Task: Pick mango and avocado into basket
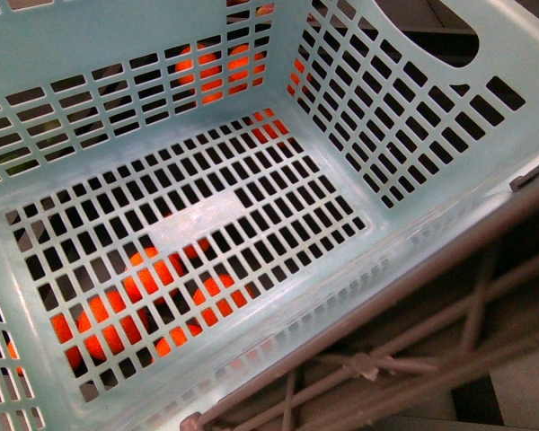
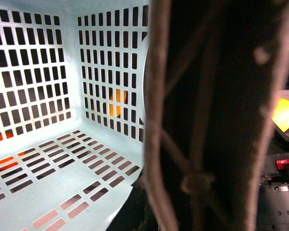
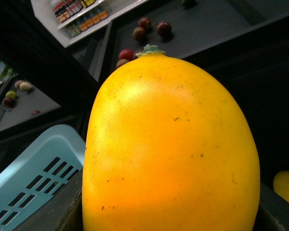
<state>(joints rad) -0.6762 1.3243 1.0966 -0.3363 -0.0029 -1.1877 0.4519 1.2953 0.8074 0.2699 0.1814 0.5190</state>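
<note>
The counter (image 3: 207,29) behind my right arm is dark and flat, scattered with small red fruit (image 3: 164,28), and far back a pale shelf (image 3: 82,14) carries rows of bottles. From the front view I look down into the basket (image 1: 404,135), pale turquoise with slotted walls and floor; orange fruit (image 1: 108,328) glows through the slots from underneath, and a grey wire frame (image 1: 404,350) runs along its near edge. The left wrist view shows the same basket from inside one corner, with that frame blurred and close across the picture. My left tool does not show anywhere, so I cannot tell how it stands. The mango (image 3: 171,134) fills the right wrist view, yellow deepening to orange, green stem end up. It sits right against my right tool (image 3: 171,214), whose dark fingers (image 3: 70,211) show only as slivers either side of its base, pressed on it. A corner of the basket lies beside and below the mango, apart from it, and another yellow fruit (image 3: 286,185) peeks in at the far edge.
</note>
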